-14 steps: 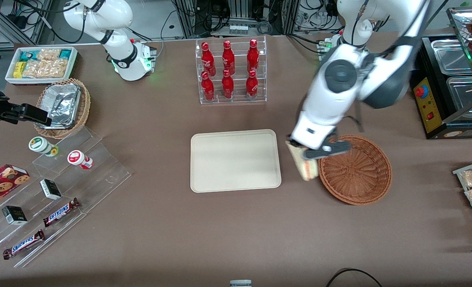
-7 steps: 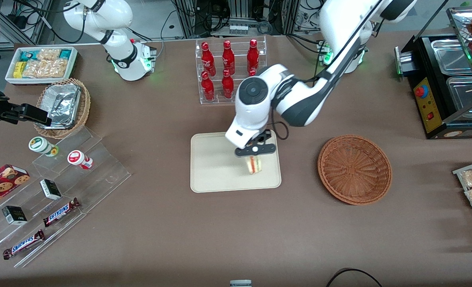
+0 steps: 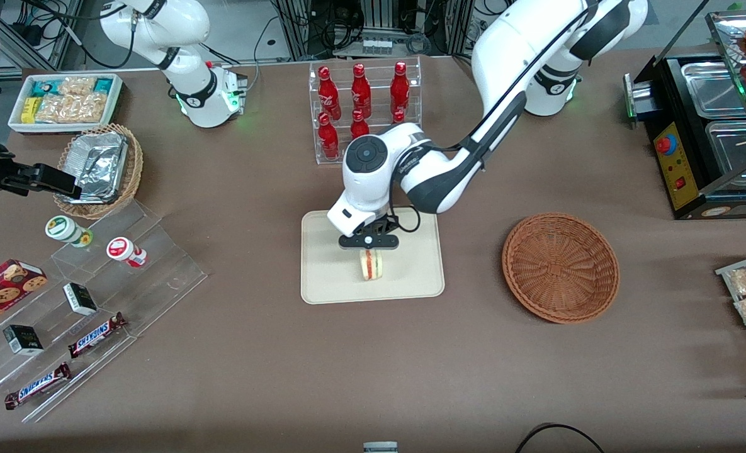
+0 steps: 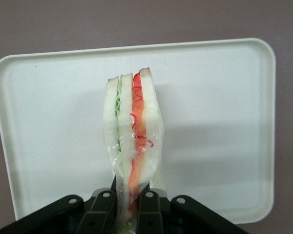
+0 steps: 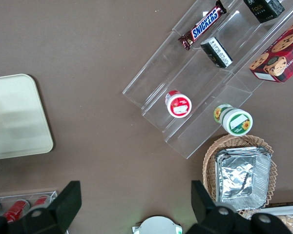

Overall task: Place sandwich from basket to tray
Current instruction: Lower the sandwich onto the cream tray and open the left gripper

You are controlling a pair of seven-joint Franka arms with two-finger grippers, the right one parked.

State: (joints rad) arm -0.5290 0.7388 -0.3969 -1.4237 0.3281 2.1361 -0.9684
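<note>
Sandwich over the tray

So from the front, the gripper (image 3: 369, 249) hangs over the tray (image 3: 328, 277), pinching the sandwich (image 3: 371, 265); the basket (image 3: 560, 267) sits toward the working arm's end. Wrist cam: fingers (image 4: 149, 204) clamp the wrapped sandwich (image 4: 132, 131), tray (image 4: 219, 107) underneath. Parked arm's cam catches a tray (image 5: 14, 117) corner.

Six red bottles (image 3: 360, 110), two Snickers bars (image 3: 97, 334).
</note>
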